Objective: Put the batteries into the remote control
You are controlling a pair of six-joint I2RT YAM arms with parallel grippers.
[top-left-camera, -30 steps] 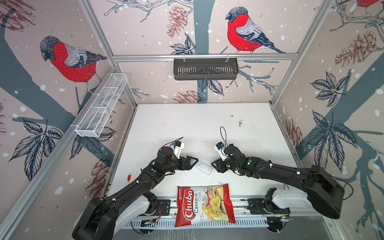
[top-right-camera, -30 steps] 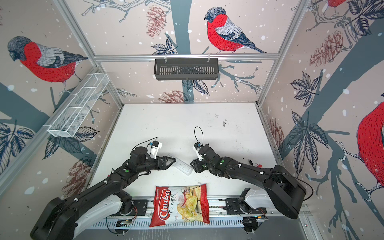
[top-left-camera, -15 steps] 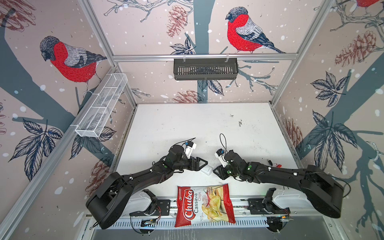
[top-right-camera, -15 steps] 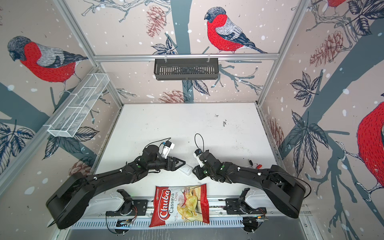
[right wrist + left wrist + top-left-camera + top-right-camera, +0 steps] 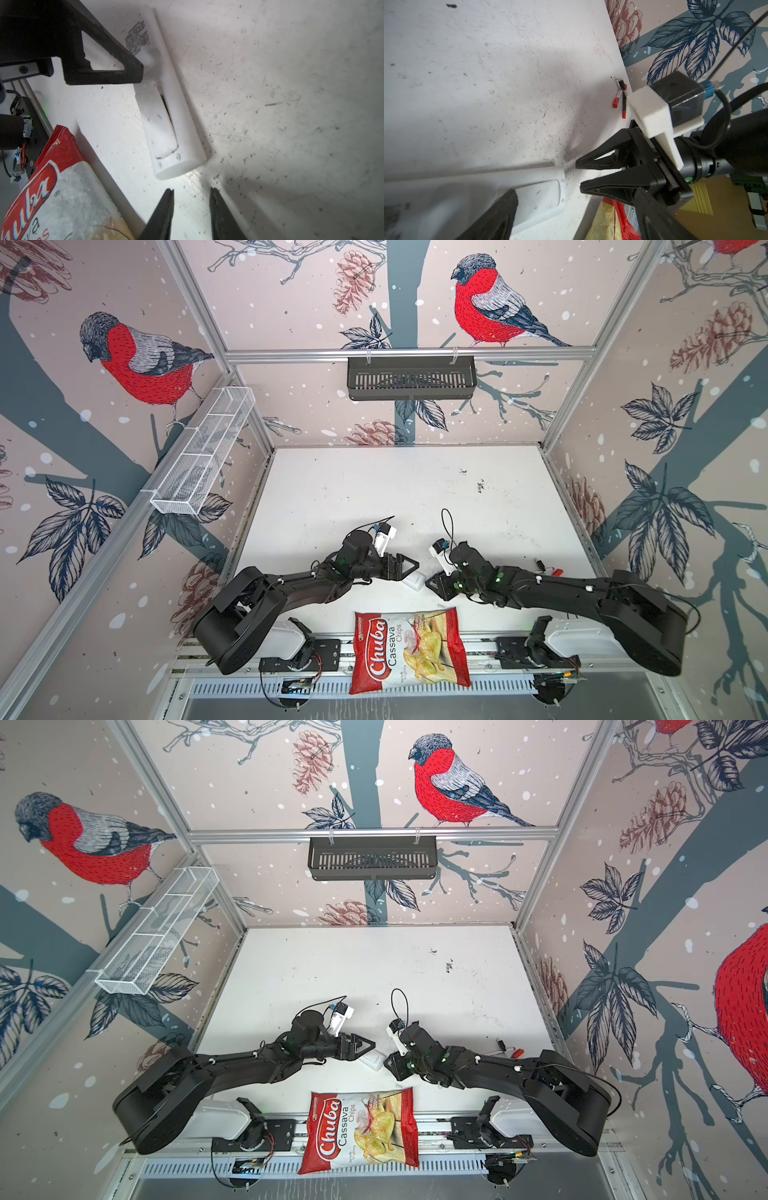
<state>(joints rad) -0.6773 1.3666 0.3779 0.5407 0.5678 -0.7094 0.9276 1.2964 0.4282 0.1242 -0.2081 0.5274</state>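
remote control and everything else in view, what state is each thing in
remote control, lying back up
battery cover, on but ajar, dark gap along one edge
left gripper, open, one finger over the remote control
right gripper, slightly open, empty, short of the remote's end
chips bag, lying flat, print up
markers, lying loose

We find a robotics test cell. An aluminium frame (image 5: 409, 353) boxes in a scuffed white tabletop (image 5: 374, 489), and printed bullfinch panels (image 5: 137, 360) serve as walls. Two black robot arms (image 5: 299, 589) stand on a rail (image 5: 484, 649) along the lower edge, with exposed wiring (image 5: 316, 670) beside their bases. A black basket (image 5: 411, 379) hangs at upper centre and a wire basket (image 5: 203, 456) at upper left.
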